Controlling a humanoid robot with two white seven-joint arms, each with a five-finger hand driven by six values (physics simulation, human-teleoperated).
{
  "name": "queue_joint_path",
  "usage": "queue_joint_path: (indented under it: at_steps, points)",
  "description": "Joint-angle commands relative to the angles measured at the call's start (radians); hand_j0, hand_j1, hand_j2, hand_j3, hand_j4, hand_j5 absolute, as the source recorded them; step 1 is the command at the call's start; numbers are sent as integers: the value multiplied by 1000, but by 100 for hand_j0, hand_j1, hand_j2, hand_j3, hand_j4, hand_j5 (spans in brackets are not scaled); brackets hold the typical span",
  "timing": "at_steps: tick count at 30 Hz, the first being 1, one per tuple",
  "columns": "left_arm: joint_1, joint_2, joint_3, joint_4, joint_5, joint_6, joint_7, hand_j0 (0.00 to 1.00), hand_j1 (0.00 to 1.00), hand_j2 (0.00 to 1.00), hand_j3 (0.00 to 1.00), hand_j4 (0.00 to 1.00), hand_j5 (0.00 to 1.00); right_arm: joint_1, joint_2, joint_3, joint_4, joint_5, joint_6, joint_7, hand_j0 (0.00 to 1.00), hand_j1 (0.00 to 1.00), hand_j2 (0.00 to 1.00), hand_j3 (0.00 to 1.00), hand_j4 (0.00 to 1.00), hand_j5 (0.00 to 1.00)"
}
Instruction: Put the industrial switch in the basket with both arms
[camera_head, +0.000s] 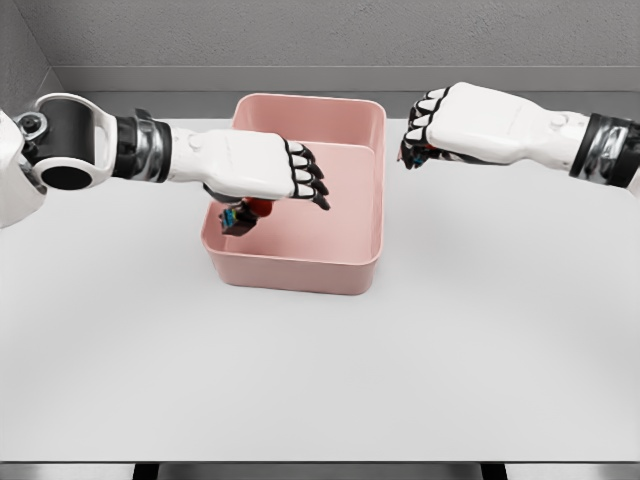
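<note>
L hand (262, 168) w/ switch (240, 216) over pink basket (345, 272)

Soft, even overhead light fell across the matte white tabletop (320, 370), casting faint shadows beneath the glossy pink plastic basket (300, 262); the render stayed sharp, without glare

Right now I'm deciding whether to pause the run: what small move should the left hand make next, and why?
Probably open the fingers and let go. The left hand is already over the pink basket, and the industrial switch hangs under its palm, inside the left wall. The right hand is off to the basket's right, fingers curled, with something small and dark at its fingertips.
</note>
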Motion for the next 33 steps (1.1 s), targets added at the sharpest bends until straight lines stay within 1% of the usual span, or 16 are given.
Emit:
queue_joint_path:
  at_steps: [1,3,8,9,11,12,14,16,17,18,19,21,23,25,33]
  points:
    - [0,-15,2,-1,18,2,2,100,100,100,100,100,100,0,2,-2,-1,-5,3,-1,40,40,40,40,40,40]
    - [-2,-30,2,-2,32,2,2,100,100,100,100,100,100,0,2,-1,-1,-8,3,-1,40,40,40,40,40,40]
    - [-6,-30,3,-2,64,2,2,100,100,100,100,100,100,-5,1,-2,-1,-19,3,0,40,40,40,40,40,40]
    - [-17,-29,8,-2,75,2,4,100,100,100,100,100,100,-5,-1,-1,-1,-19,3,0,40,40,40,40,40,40]
    - [-21,-7,42,-2,114,2,4,100,100,100,100,100,100,-5,1,-2,-1,-19,3,-1,40,40,40,40,40,40]
    - [-23,27,45,-1,141,2,7,100,100,100,100,100,100,-5,1,-2,-1,-19,3,-1,40,40,40,40,40,40]
    - [-23,113,45,1,217,2,7,100,100,100,100,100,100,-9,4,-2,-6,-19,3,0,40,40,40,40,40,40]
    - [-8,234,43,15,308,2,7,100,100,100,100,100,100,-11,13,-2,-6,-19,3,0,40,40,40,40,40,40]
    - [37,304,42,57,366,2,7,100,100,100,100,100,100,-11,13,-2,-6,-20,3,-1,40,40,40,40,40,40]
    - [83,337,39,84,411,2,7,100,100,100,100,100,100,-12,27,-1,-6,-21,3,0,40,40,40,40,40,40]
    - [120,352,39,102,414,2,7,100,100,100,100,100,100,-12,40,-1,-6,-19,3,0,40,40,40,40,40,40]
    - [150,367,39,137,429,2,8,100,100,100,100,100,100,-14,73,-1,-6,-19,3,0,39,39,39,39,39,39]
    - [179,373,37,134,469,2,8,100,100,100,100,100,100,-18,76,1,-6,-20,3,0,40,40,40,40,40,40]
    - [181,380,37,134,469,2,8,100,100,100,100,100,100,-18,82,1,-6,-19,3,0,40,40,40,40,40,40]
    - [184,369,34,130,467,2,7,100,100,100,100,100,100,-18,142,7,-6,-19,3,2,40,40,40,40,40,40]
